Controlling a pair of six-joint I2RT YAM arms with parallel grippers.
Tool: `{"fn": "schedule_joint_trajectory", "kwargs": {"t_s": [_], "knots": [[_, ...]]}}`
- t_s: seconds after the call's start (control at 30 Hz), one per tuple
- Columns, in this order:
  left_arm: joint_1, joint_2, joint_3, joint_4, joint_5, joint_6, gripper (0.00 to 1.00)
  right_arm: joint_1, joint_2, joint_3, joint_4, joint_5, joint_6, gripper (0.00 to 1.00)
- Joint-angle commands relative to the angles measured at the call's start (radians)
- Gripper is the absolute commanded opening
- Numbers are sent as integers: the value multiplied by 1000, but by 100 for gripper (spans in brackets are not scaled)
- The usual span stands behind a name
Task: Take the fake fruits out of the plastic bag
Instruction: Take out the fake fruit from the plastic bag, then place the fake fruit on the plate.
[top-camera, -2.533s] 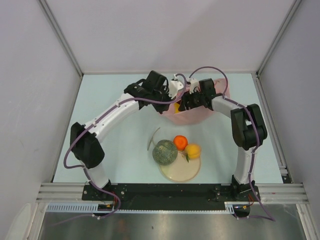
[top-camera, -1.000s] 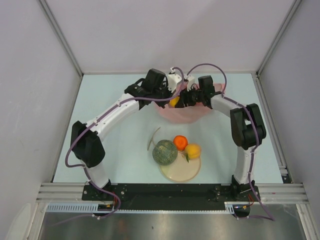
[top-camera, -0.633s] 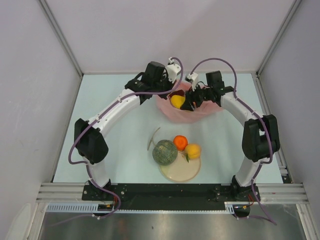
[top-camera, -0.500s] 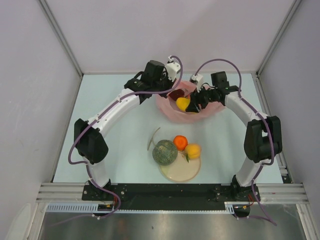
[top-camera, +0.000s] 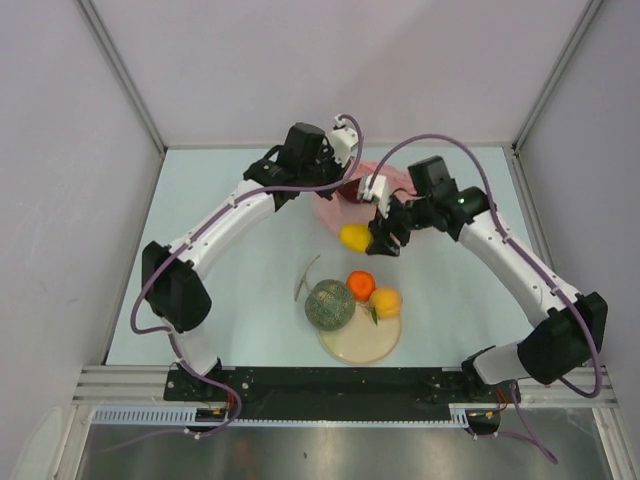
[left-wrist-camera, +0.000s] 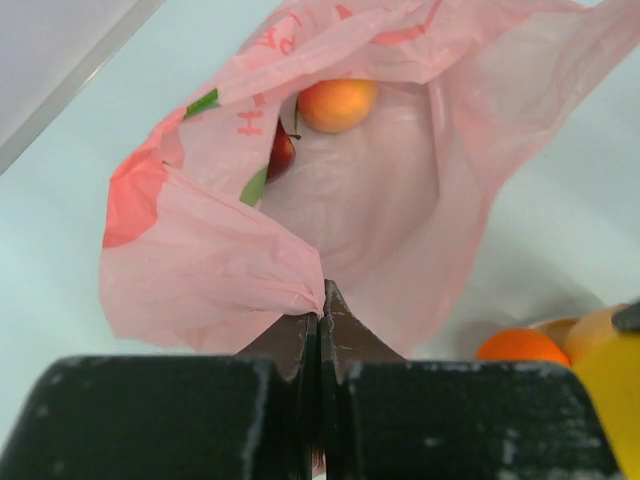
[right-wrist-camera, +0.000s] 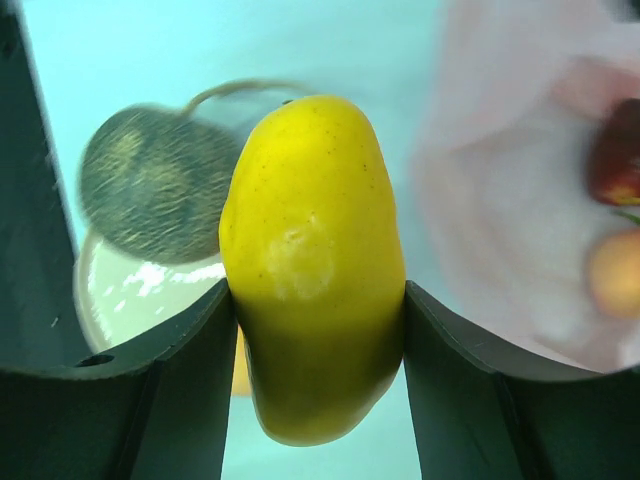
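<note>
Nearest your arms' bases, a round cream plate (top-camera: 356, 346) lies flat on the pale blue table (top-camera: 230, 250). A grey-green netted melon (top-camera: 330, 304) with a thin curved stem overlaps the plate's 10 o'clock rim. A glossy orange (top-camera: 361, 285) sits just beyond the plate's 12 o'clock. A smooth yellow-orange round fruit (top-camera: 386, 301) rests at its 1 o'clock edge.

Farther out, at the orange's 12 o'clock, your right gripper (top-camera: 366, 238) clamps a smooth yellow oblong fruit (top-camera: 353, 237) between its two dark fingers. The fruit is outside the bag, just at the bag's 6 o'clock edge.

Farthest, at the table's 12 o'clock, lies the plastic bag (top-camera: 328, 212), thin, translucent pink and crinkled. Your left gripper (left-wrist-camera: 320, 318) has its fingers pressed together on a pinched fold of the bag's rim.

The left wrist view looks into the open mouth. A pink-orange peach (left-wrist-camera: 338, 104) lies deep inside, and a dark red fruit (left-wrist-camera: 282, 155) sits at its 8 o'clock, half covered by a fold. The top view does not show the peach.

Only the right wrist view shows a pale scuffed patch on the yellow fruit's skin and both fingers flat against its sides. Everything behind the fruit there is blurred.
</note>
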Motion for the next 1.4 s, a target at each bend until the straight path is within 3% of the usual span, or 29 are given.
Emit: {"fn": "schedule_joint_trajectory", "kwargs": {"t_s": [0.0,0.17,0.3,0.5,0.67,1.1,1.2,1.23,1.3,1.37], "knots": [[4,-144,-78,0,84,29,0,192,-66,-69,-153,147,-79,0],[4,-248,-211,58,133,-8,0,544,-147,-212,-162,330,-182,0],[3,-360,-321,74,138,16,0,678,-187,-311,-90,408,-191,0],[3,-403,-414,68,158,32,0,674,-190,-379,-4,485,-265,0],[3,-447,-467,87,211,18,0,717,-195,-471,46,458,-248,0],[3,-461,-478,89,193,-8,1,755,-217,-651,347,500,-184,0],[3,-470,-489,89,211,-11,0,764,-214,-660,361,516,-180,34],[3,-472,-492,87,216,-11,0,766,-214,-661,350,514,-182,39],[4,-475,-501,94,218,-10,0,768,-218,-664,323,504,-194,58],[4,-474,-507,95,222,-13,0,769,-229,-674,300,498,-197,65]]}}
